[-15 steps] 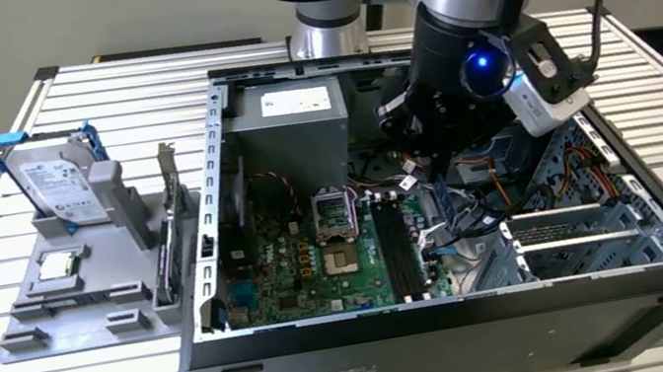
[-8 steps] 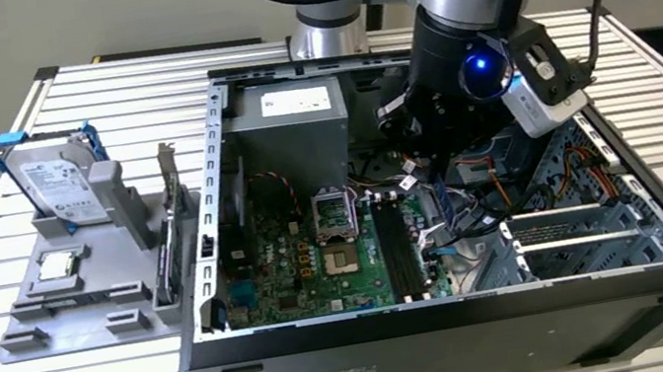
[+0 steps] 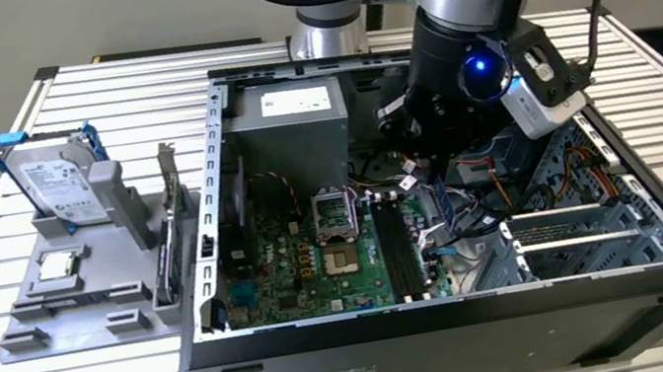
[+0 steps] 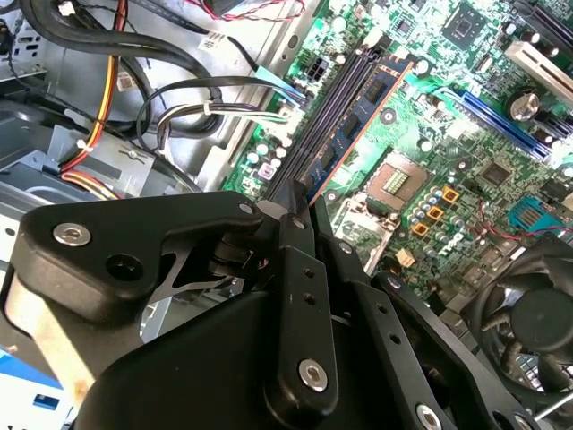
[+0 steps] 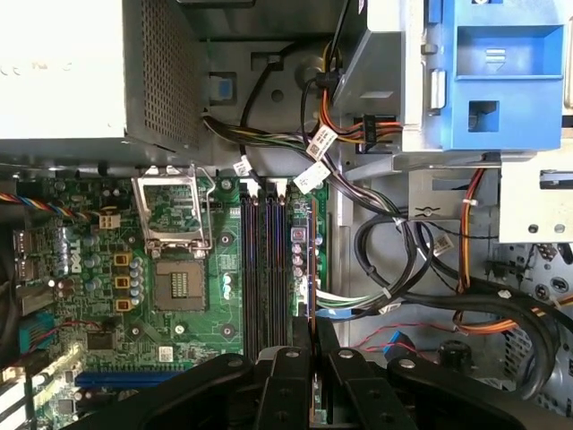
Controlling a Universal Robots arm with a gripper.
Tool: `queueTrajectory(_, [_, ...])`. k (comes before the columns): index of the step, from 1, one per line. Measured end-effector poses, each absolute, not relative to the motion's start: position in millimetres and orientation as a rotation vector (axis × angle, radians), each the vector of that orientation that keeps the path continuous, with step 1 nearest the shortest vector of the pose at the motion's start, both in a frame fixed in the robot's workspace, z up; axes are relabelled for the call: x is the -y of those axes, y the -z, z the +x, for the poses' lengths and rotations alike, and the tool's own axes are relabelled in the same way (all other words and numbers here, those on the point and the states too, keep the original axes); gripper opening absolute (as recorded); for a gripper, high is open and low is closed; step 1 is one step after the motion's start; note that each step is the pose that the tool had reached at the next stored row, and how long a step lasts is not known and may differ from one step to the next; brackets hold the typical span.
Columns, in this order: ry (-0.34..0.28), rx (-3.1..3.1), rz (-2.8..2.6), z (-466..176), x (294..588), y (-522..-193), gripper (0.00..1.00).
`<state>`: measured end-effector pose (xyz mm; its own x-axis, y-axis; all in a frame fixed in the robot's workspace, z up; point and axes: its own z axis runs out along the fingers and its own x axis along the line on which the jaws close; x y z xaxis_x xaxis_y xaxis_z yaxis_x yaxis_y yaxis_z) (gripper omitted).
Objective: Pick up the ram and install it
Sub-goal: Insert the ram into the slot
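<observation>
The ram (image 4: 363, 112) is a thin dark green-blue stick with a gold edge. It stands on edge along the black memory slots (image 4: 331, 107) of the motherboard, inside the open computer case (image 3: 458, 311). My gripper (image 4: 309, 210) is shut on its middle, one black finger on each side. In the first wrist view the ram (image 5: 303, 260) shows edge-on beside the slots (image 5: 260, 269), running out from the gripper (image 5: 311, 336). I cannot tell whether it is seated in a slot. In the exterior view the gripper (image 3: 423, 169) hangs low in the case over the far end of the slots (image 3: 401, 245).
Bundled cables (image 5: 403, 260) and the drive cage (image 3: 578, 227) lie close beside the slots, the CPU socket (image 3: 334, 220) on the other side. The power supply (image 3: 288, 118) fills the case's far left corner. At the exterior view's left, a grey holder (image 3: 68, 288) carries a hard drive (image 3: 54, 180) and an expansion card (image 3: 168, 242).
</observation>
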<state>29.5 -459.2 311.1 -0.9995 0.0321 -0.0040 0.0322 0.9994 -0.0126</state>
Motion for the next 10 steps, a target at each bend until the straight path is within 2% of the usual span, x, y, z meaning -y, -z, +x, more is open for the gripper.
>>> queueTrajectory(10, [0.02, -3.137, 0.051, 29.4, 458.2, -308.8, 0.0])
